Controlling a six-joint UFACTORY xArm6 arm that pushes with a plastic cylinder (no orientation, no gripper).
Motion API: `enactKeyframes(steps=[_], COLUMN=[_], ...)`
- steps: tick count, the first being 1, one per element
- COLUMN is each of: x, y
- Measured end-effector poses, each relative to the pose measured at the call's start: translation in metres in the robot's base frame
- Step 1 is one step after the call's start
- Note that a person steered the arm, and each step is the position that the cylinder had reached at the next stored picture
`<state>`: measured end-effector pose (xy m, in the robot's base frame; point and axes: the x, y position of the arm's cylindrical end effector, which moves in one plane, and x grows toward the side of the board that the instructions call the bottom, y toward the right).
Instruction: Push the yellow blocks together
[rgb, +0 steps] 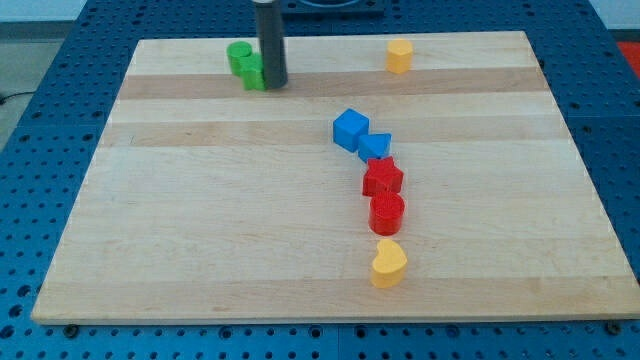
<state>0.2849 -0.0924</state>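
A yellow block (399, 56) sits near the view's top, right of centre. A yellow heart-shaped block (388, 263) lies near the view's bottom, far below the first. My tip (274, 84) is at the view's top left of centre, touching the right side of two green blocks (244, 64). It is far from both yellow blocks.
A blue cube (350, 130) and a smaller blue block (375, 147) lie in the middle. Below them are a red star-like block (382, 178) and a red cylinder (387, 213), forming a line down to the yellow heart. The wooden board (180, 220) rests on a blue perforated table.
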Motion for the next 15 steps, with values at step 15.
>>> enactKeyframes(steps=[15], x=[0.274], y=[0.198])
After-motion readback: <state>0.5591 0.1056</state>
